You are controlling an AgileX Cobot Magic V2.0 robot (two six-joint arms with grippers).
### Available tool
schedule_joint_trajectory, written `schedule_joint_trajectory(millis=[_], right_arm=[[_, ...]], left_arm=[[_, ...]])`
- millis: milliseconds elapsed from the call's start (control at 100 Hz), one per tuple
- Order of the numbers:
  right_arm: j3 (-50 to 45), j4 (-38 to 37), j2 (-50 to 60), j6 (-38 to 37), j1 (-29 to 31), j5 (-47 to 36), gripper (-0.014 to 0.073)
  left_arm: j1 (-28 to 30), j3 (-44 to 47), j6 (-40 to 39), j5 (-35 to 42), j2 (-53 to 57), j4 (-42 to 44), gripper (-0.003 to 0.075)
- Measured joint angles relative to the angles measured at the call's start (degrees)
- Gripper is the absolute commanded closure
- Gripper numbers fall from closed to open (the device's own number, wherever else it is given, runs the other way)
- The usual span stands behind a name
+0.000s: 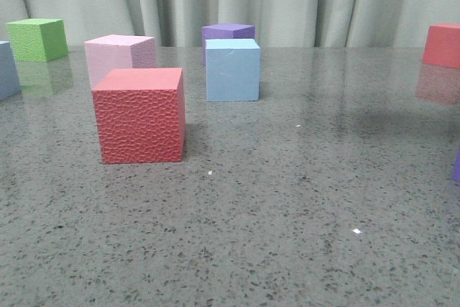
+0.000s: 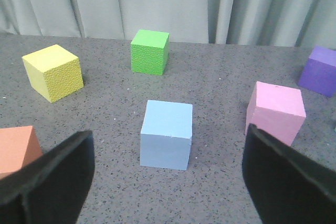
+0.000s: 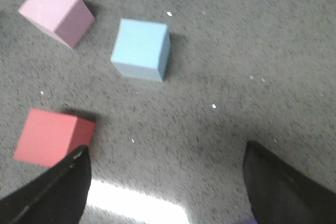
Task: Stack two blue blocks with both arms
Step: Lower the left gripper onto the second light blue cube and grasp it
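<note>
One blue block (image 1: 232, 70) stands mid-table in the front view, in front of a purple cube (image 1: 228, 31). It also shows in the right wrist view (image 3: 140, 49), well ahead of my open, empty right gripper (image 3: 168, 182). The second blue block (image 1: 6, 70) is cut off by the front view's left edge. In the left wrist view it (image 2: 166, 134) stands just ahead of my open, empty left gripper (image 2: 168, 179), centred between the black fingers (image 2: 52, 182). Neither gripper shows in the front view.
A textured red cube (image 1: 140, 115) stands front left, with a pale pink cube (image 1: 118, 55) behind it and a green cube (image 1: 37, 39) at the far left. Another red cube (image 1: 442, 44) is far right. A yellow cube (image 2: 52, 72) and an orange cube (image 2: 18, 148) stand to the left in the left wrist view.
</note>
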State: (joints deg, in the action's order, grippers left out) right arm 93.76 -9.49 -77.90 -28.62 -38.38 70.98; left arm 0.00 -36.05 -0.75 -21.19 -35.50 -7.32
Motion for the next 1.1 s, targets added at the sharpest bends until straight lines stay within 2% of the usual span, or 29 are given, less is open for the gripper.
schedule_joint_trajectory(millis=[300, 620, 810, 1100], right_arm=[[-20.2, -0.9, 15.8, -1.2, 0.0, -9.9, 0.0002], [-37.8, -2.5, 28.0, -1.3, 0.0, -23.7, 0.0002], [-43.0, -4.6, 33.2, -1.3, 0.0, -25.9, 0.0002], [-43.8, -5.1, 34.3, -1.3, 0.0, -26.5, 0.0002]], left_arm=[[0.0, -1.2, 0.0, -0.3, -1.6, -0.9, 0.0176], [0.0, -11.6, 0.0, -8.7, -14.1, -0.9, 0.0176], [0.0, -19.6, 0.0, -14.3, -23.9, -0.6, 0.0176], [0.0, -32.7, 0.0, -24.5, -39.9, 0.6, 0.0176]])
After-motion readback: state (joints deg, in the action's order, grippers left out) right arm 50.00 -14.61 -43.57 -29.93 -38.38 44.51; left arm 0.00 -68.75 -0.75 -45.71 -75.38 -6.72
